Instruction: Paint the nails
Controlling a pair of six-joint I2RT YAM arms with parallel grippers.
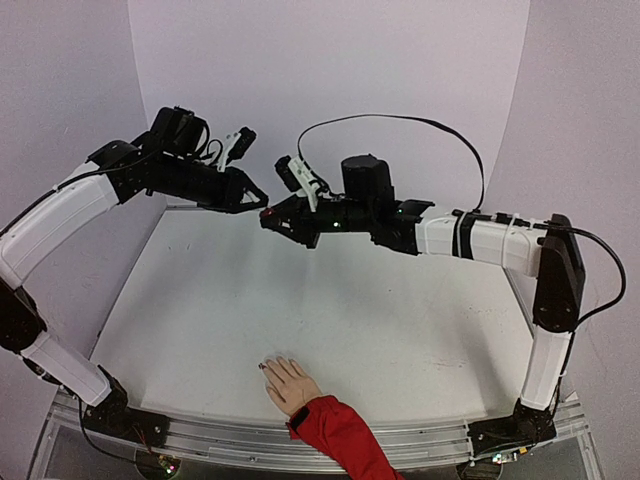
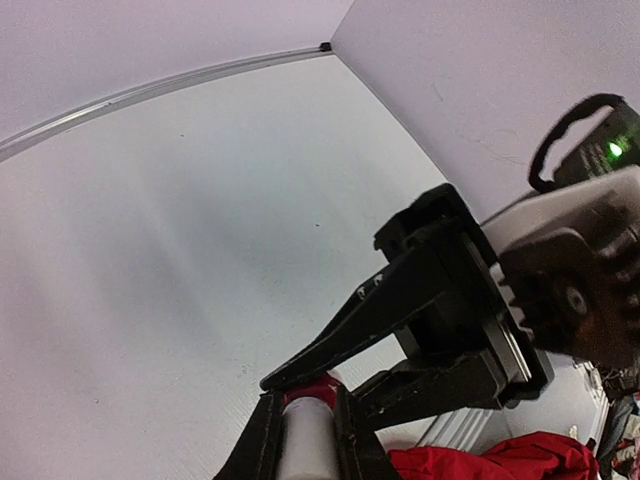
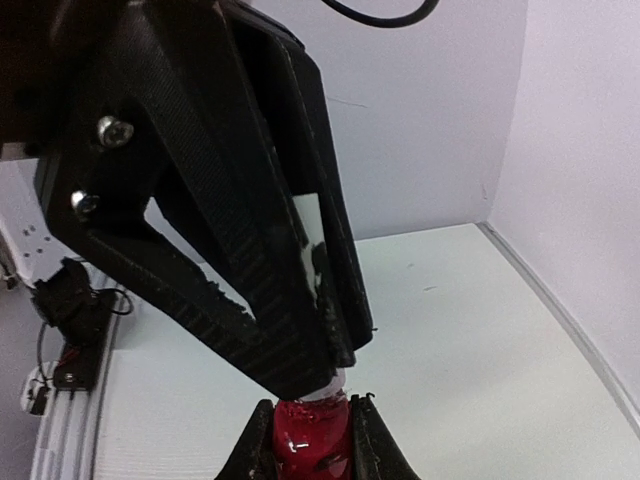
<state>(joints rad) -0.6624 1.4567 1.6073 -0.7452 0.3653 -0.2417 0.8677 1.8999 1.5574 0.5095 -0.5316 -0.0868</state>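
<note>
Two grippers: tips meet in mid-air, high above the tabletop.
left gripper: clamped on the white cap.
right gripper: clamped on the dark-red polish bottle.
nails: on the mannequin hand, lying flat at the near tabletop edge, red sleeve nearer the camera; well apart from both grippers.

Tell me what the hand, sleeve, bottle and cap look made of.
Hand: matte beige plastic or rubber, smooth moulded look. Sleeve: red fabric, creased folds. Bottle: probably glass, glossy highlights over red. Cap: white, likely plastic.
</note>
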